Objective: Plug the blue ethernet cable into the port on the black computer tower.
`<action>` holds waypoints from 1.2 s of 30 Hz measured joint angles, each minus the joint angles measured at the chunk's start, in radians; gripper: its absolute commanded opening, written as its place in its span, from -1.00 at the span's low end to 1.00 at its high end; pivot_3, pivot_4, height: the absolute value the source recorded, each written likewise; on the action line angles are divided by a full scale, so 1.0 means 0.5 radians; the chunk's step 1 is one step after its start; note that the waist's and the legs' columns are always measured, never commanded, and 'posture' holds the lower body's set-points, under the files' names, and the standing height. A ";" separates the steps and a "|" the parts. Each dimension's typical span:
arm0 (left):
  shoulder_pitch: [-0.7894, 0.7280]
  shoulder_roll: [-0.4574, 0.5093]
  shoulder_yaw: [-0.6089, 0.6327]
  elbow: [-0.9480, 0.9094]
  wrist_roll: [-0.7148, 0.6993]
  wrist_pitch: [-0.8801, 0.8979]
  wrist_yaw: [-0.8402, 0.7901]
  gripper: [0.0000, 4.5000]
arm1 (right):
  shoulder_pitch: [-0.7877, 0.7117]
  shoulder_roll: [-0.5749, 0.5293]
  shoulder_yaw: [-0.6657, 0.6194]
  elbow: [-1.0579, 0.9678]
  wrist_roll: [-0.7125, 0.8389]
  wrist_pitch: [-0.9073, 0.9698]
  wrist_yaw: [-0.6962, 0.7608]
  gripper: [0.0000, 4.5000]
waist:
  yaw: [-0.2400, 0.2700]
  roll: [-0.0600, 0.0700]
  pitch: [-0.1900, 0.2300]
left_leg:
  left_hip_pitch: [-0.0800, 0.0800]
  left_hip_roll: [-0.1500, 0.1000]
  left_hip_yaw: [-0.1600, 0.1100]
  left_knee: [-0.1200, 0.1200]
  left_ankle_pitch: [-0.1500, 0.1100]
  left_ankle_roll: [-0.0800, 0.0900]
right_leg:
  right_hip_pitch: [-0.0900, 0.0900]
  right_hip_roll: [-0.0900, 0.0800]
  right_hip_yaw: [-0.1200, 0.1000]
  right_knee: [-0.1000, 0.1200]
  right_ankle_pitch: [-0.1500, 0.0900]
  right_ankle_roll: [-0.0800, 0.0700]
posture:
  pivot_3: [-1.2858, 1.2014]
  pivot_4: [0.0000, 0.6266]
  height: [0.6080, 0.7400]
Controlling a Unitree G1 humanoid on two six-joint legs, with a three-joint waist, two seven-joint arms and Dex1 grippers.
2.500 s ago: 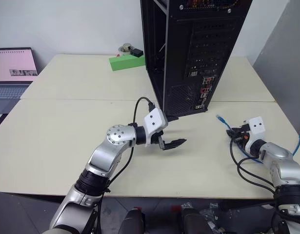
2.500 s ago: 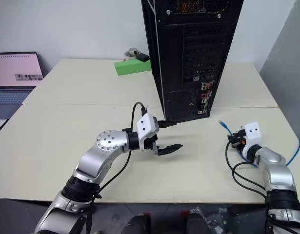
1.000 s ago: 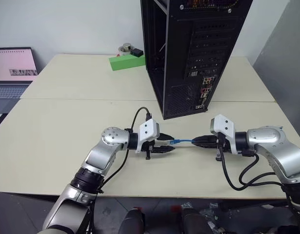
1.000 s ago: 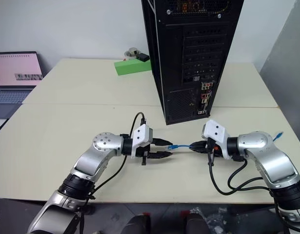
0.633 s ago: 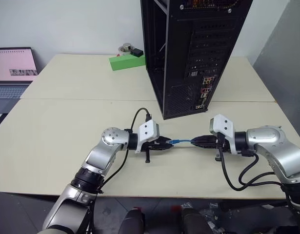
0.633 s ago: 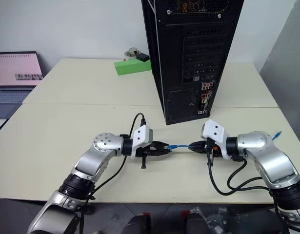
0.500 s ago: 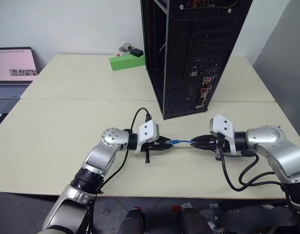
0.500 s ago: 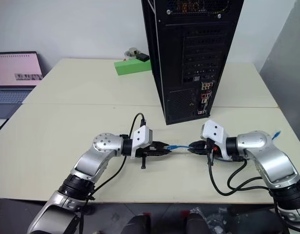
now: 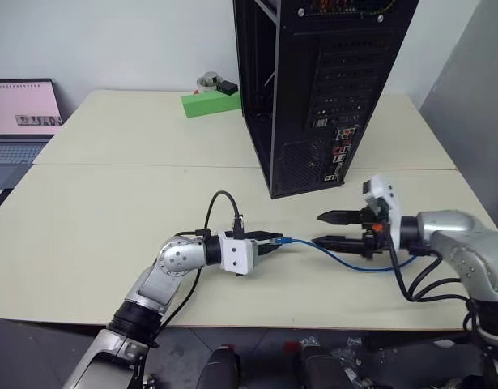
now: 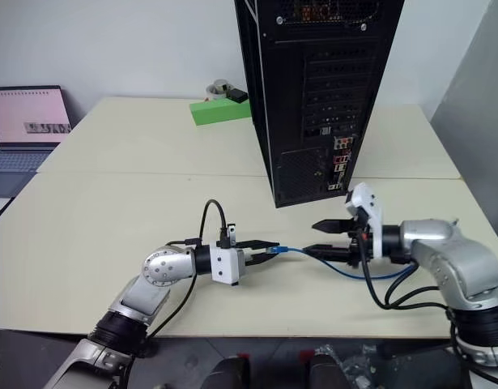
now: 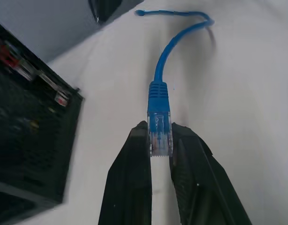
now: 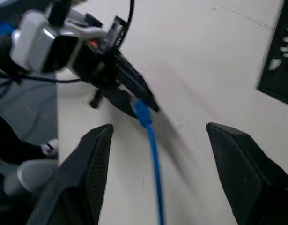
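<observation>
Released by the right fingers (image 9: 331,228), now spread apart, the blue ethernet cable (image 11: 158,116) sits pinched in the left fingers (image 11: 136,180).

The long thin bright-blue ethernet cable (image 9: 346,261) is showing a clear plug tip (image 11: 158,136) with a blue boot. The tall black metal computer tower (image 9: 321,89) is showing perforated rear covers and small red, green and white connectors. The pale cream table (image 9: 111,211) is carrying a flat green block (image 9: 210,104). Both black two-fingered tools, left (image 9: 269,241) and right (image 9: 334,228), are wearing white housings on silver arms.
</observation>
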 measured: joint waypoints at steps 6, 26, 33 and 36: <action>-0.132 0.064 0.102 0.235 0.519 -0.664 0.568 -0.87 | 0.016 0.211 0.056 -0.054 0.107 0.134 -0.207 0.55 | 0.000 0.000 0.000 | -0.001 -0.001 0.000 0.000 0.000 0.000 | -0.001 0.000 0.000 0.000 0.001 0.002 | 0.03 -0.52 1.00; -0.163 0.102 0.056 0.346 0.891 -0.868 1.100 -0.87 | -0.068 0.396 0.263 0.065 0.092 0.081 -0.322 -0.04 | -0.006 0.000 0.000 | -0.001 -0.001 0.000 0.000 0.000 0.000 | -0.002 0.000 -0.001 0.002 0.002 0.003 | 0.03 -0.52 1.00; -0.163 0.124 0.041 0.335 0.891 -0.874 1.132 -0.87 | -0.082 0.384 0.263 0.124 0.068 0.045 -0.318 -0.84 | -0.006 0.000 0.000 | -0.001 -0.001 0.000 0.000 0.000 0.000 | -0.002 0.000 -0.001 0.002 0.002 0.003 | 0.03 -0.52 1.00; -0.163 0.125 0.040 0.335 0.891 -0.873 1.157 -0.87 | -0.097 0.370 0.267 0.127 0.064 0.031 -0.306 -0.99 | -0.006 0.000 0.000 | -0.001 -0.001 0.000 0.000 0.000 0.000 | -0.002 0.000 -0.001 0.002 0.002 0.003 | 0.03 -0.52 1.00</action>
